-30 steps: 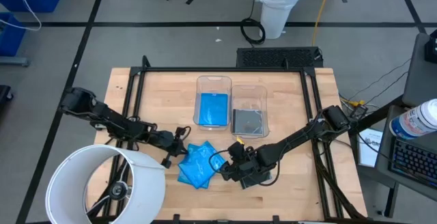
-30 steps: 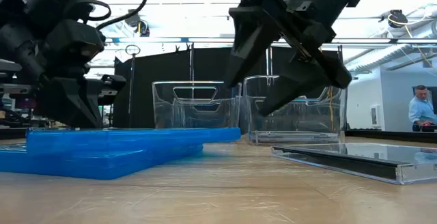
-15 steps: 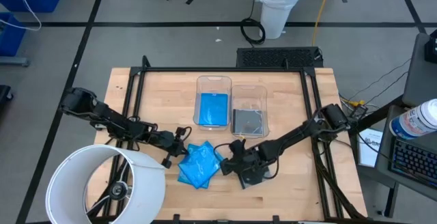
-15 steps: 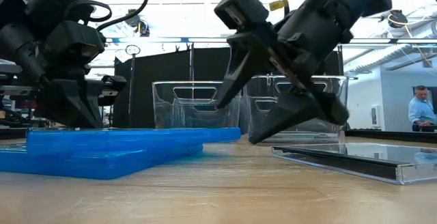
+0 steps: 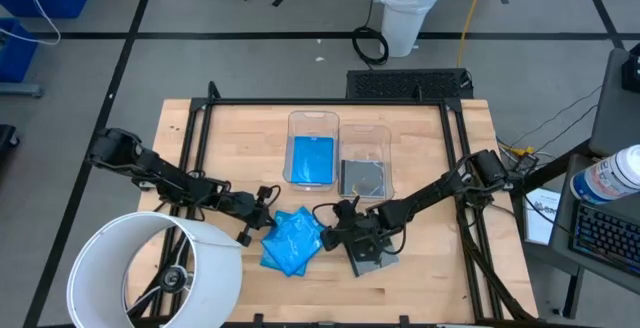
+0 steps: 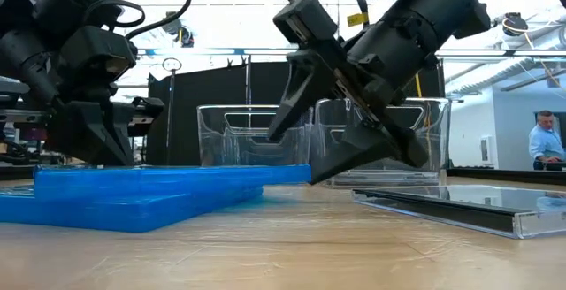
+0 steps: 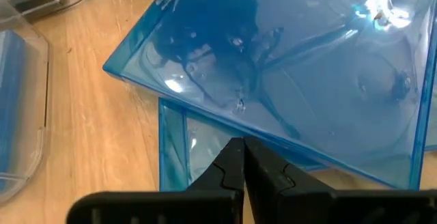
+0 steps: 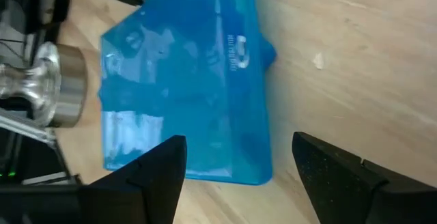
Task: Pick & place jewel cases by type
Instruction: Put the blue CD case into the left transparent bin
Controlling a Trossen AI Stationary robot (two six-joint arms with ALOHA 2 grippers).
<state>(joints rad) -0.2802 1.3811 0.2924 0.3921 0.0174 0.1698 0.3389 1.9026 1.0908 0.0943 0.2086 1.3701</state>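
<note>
Two translucent blue jewel cases (image 5: 292,240) lie overlapping near the table's front, the upper one (image 7: 293,60) resting on the lower (image 7: 194,149). My left gripper (image 5: 268,224) is shut at their left side, tips down on the pile (image 6: 93,153). My right gripper (image 5: 328,230) is open at their right side, slanting down. Its fingers stand either side of the pile's right edge (image 8: 239,162) and touch nothing that shows. A dark jewel case (image 5: 375,255) lies flat on the table under the right arm. My left gripper comes slanting down from the table's left with its fingers shut. The fingertips (image 7: 239,152) meet the lower blue case right beside the upper case's edge (image 7: 205,108). Both cases lie flat on the table. I cannot tell whether the tips press.
Two clear bins stand side by side at the table's middle. The left bin (image 5: 312,120) holds a blue case, and the right bin (image 5: 365,131) holds a dark one. A black rail frame (image 5: 195,128) runs round the table. A big white cylinder (image 5: 150,268) covers the near left corner.
My right gripper has gone down and toward the table's left, off the dark case and up to the blue pile's right edge, tipping and rolling as it went. It has stayed open. The cases have not moved.
</note>
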